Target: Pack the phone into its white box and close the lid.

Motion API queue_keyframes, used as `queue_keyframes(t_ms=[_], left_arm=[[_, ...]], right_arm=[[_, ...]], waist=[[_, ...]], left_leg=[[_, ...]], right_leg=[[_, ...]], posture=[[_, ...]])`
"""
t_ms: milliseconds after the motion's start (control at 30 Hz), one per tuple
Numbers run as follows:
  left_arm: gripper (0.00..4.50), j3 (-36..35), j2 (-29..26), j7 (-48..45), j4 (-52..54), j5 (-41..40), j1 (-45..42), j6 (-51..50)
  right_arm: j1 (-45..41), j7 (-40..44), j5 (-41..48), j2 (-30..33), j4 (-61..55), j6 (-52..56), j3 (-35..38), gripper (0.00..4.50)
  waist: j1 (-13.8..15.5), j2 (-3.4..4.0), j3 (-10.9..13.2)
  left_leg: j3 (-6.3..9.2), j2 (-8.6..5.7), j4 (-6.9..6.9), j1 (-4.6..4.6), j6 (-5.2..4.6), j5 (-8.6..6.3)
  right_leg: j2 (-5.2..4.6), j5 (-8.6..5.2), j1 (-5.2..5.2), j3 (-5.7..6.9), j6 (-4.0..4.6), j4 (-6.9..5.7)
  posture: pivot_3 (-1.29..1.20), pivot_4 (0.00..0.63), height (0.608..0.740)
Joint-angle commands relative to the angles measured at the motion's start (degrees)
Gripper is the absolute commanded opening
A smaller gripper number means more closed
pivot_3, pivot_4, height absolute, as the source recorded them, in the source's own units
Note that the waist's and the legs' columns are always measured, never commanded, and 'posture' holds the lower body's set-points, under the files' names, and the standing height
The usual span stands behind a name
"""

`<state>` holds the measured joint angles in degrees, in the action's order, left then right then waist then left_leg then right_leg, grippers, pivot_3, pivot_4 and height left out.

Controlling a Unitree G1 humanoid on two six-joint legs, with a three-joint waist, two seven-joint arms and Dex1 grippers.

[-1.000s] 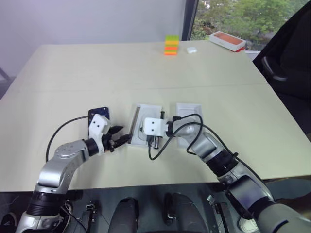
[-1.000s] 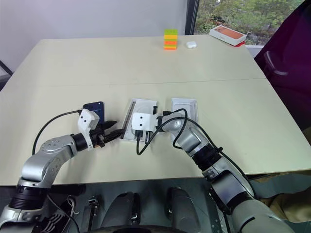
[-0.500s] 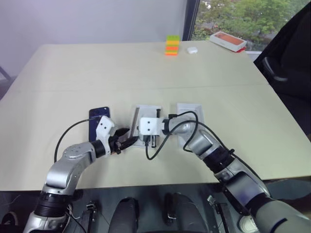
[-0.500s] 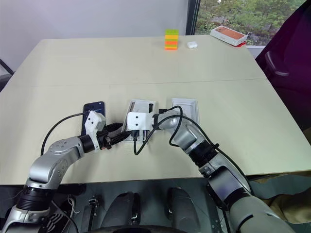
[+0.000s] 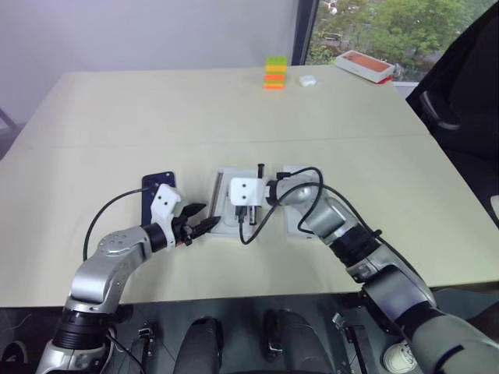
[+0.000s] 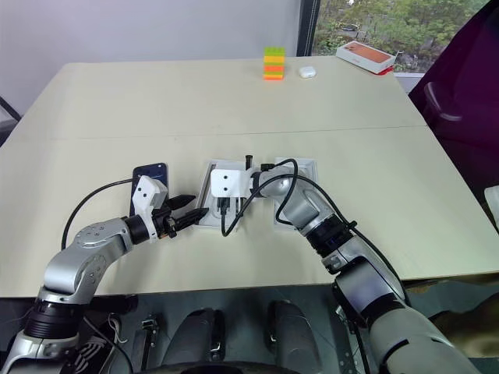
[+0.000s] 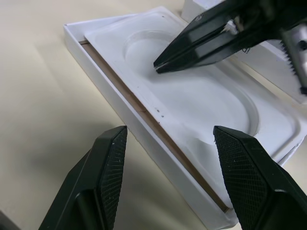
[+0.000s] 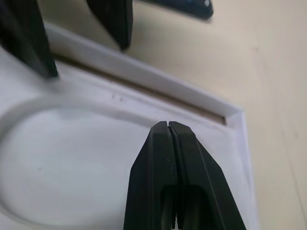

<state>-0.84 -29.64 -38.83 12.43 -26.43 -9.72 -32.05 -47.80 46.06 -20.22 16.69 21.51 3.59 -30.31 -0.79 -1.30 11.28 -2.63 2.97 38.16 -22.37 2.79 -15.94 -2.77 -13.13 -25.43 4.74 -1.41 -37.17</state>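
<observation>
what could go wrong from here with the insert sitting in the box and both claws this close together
1. The white insert covers the white box floor, so the phone, lying on the table beside it, likely cannot seat until it is out.
2. The shut right claw pressing on the insert may tip or slide the box.
3. The open left claw sits at the box edge; the two could collide.

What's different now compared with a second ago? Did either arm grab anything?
Nothing was grabbed or let go. The right claw, shut, slid further away over the white insert lying in the white box. The left claw came closer to the box's near edge, open and empty. The phone, the lid and the box lie where they were.
</observation>
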Motion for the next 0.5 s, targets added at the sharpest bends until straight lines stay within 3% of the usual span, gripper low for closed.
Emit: queue_keyframes(t_ms=[33,500], left_arm=[[3.03,-0.7,0.2,0.0,1.9,-0.2,-0.5,0.7],[3.03,-1.0,0.6,0.8,2.3,-0.3,-0.1,0.3]], right_arm=[[-2.3,-2.5,-3.4,-1.2,3.2,-3.3,-1.9,0.06],[-1.0,-1.4,-2.9,-4.8,3.9,-4.9,-1.1,0.06]], waist=[[0.0,0.00,0.0],[0.0,0.00,0.0]], left_leg=[[0.00,0.00,0.00,0.00,0.00,0.00],[0.02,0.02,0.00,0.02,0.00,0.00]], right_leg=[[0.00,0.00,0.00,0.00,0.00,0.00],[0.02,0.01,0.00,-0.02,0.01,-0.03]], posture=[[0.00,0.150,0.740],[0.00,0.150,0.740]])
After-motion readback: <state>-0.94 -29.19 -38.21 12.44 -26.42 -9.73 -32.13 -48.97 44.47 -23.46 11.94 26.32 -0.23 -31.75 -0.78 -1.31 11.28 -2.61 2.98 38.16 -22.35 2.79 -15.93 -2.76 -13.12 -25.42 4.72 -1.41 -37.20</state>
